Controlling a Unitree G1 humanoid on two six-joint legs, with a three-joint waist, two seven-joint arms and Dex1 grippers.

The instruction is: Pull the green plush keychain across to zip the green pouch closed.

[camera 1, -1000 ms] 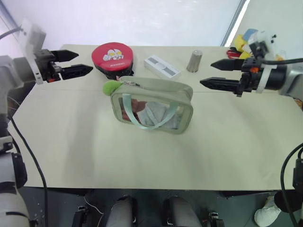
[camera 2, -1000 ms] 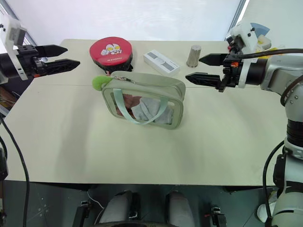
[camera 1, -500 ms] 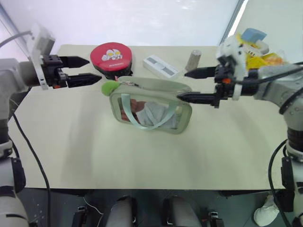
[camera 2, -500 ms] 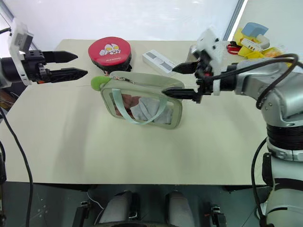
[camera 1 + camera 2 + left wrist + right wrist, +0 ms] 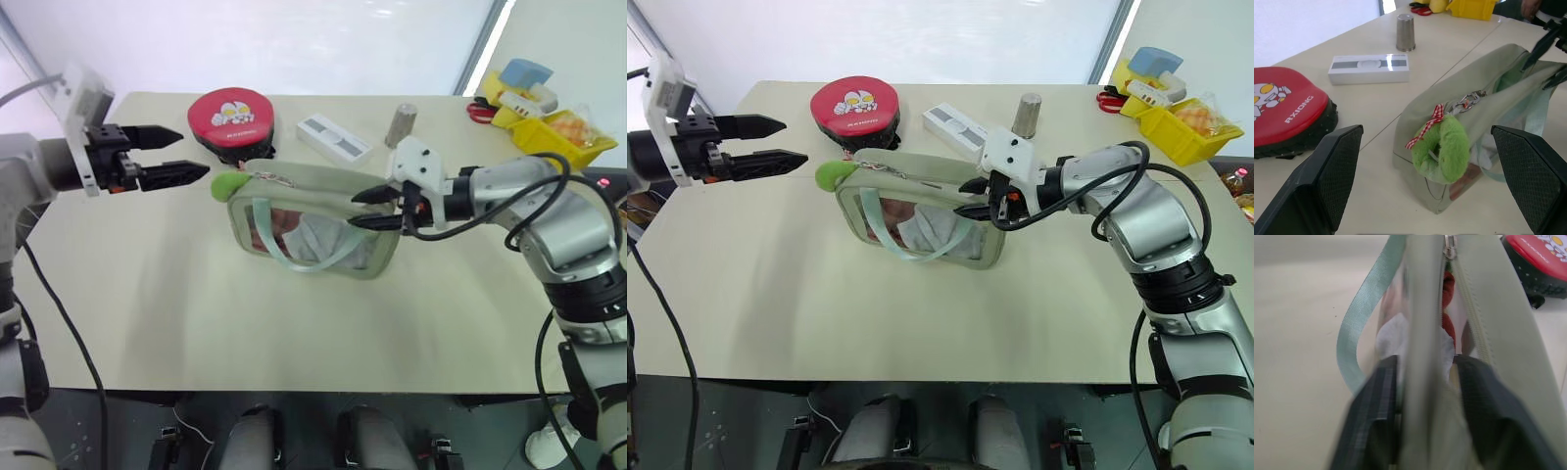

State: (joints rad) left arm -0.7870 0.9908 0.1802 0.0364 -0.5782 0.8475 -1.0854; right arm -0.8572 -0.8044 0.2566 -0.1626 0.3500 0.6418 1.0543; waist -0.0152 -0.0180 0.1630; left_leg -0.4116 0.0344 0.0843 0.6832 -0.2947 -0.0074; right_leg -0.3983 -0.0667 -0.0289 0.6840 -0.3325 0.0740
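At the left edge of the table (image 5: 147, 294) the left gripper (image 5: 181, 156) hangs in the air with its two black fingers spread wide and nothing between them, pointing toward the green pouch and stopping a little short of it. Behind its tips, toward the far edge, lies a round red case (image 5: 233, 118) with a cartoon face on the lid. The green plush keychain (image 5: 230, 183) (a fuzzy lime ball with a red-checked ribbon, plain in the left wrist view) hangs at the left end of the green pouch (image 5: 313, 223), clipped by a metal ring to the zipper pull, so the pull sits at that end. The pouch stands on its long edge near the middle of the table, clear window toward the robot, with its pale strap (image 5: 294, 250) looping down over the window. Behind it are a white flat box (image 5: 335, 138) and a small metal cylinder (image 5: 402, 125). At the pouch's right end the right gripper (image 5: 364, 209) has its fingers drawn in narrow on the top edge of the fabric, one finger on each side, apparently pinching it. Far right sits a yellow bin (image 5: 549, 125).
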